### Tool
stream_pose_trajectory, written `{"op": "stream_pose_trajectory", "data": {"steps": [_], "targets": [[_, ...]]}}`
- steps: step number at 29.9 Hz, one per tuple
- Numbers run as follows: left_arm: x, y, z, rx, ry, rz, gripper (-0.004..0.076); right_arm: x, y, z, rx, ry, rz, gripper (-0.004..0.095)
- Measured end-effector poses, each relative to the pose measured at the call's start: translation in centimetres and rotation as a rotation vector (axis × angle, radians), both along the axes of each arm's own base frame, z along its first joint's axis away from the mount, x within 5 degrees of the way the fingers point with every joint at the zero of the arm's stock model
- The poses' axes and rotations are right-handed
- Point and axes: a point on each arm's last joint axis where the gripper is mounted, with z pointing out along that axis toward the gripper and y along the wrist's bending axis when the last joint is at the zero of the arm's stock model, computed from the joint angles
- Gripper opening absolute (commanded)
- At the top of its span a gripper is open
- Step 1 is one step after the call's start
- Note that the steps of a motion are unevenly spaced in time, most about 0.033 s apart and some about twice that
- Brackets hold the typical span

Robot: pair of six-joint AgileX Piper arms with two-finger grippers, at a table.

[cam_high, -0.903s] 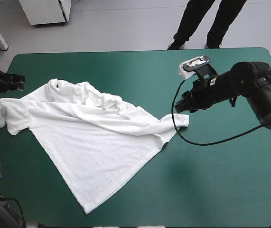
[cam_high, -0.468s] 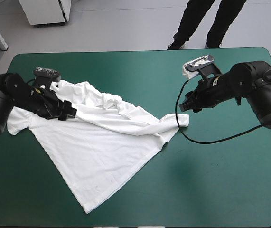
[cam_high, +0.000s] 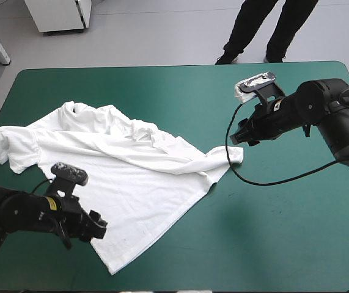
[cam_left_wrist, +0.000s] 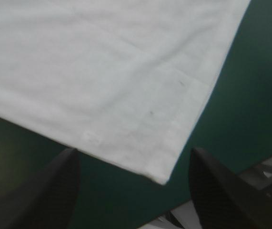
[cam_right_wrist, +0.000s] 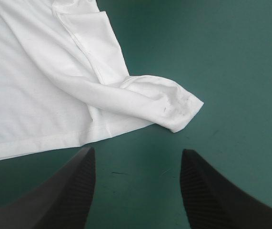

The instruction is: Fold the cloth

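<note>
In the high view, a white, short-sleeved fabric T-shirt [cam_high: 125, 177] is seen spread out with some wrinkles over the left and middle of the table's teal-green cover [cam_high: 296, 232]. One pointed corner [cam_high: 112, 269] is turned toward the near edge, and a rolled sleeve end [cam_high: 234, 156] lies at the right tip. The left gripper [cam_high: 98, 227] is held at the near left, at the hem just above that pointed corner. The right gripper [cam_high: 238, 135] is held just beside the rolled sleeve end, on its far side.

In the left wrist view, the two broad black fingers [cam_left_wrist: 55, 191] are seen standing wide apart with nothing clamped. The stitched hem corner of the T-shirt reaches in between their tips, and the garment fills the field ahead, with bare cover to either side. Whether the cloth is touched cannot be told.

In the right wrist view, the black fingers [cam_right_wrist: 207, 191] are likewise spread wide and hold nothing. Only bare cover is seen between them. The rolled sleeve end lies just ahead, apart from both tips, and the rest of the T-shirt stretches away beyond one finger.
</note>
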Motion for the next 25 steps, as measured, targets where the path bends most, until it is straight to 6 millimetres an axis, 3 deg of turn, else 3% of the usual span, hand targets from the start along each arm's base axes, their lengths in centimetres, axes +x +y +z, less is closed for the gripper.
{"op": "stream_pose_trajectory", "data": {"steps": [7,25], "targets": [[-2.0,-1.4,-3.5,0.045,0.128,-0.087,0.0472,-0.1,0.2,0.0,0.030,0.014,0.005,0.0514],[-1.4,-2.6,-5.4,0.199,0.115,-0.376,0.0462,0.0,0.3,0.1,0.040,0.004,0.003,0.0514]]}}
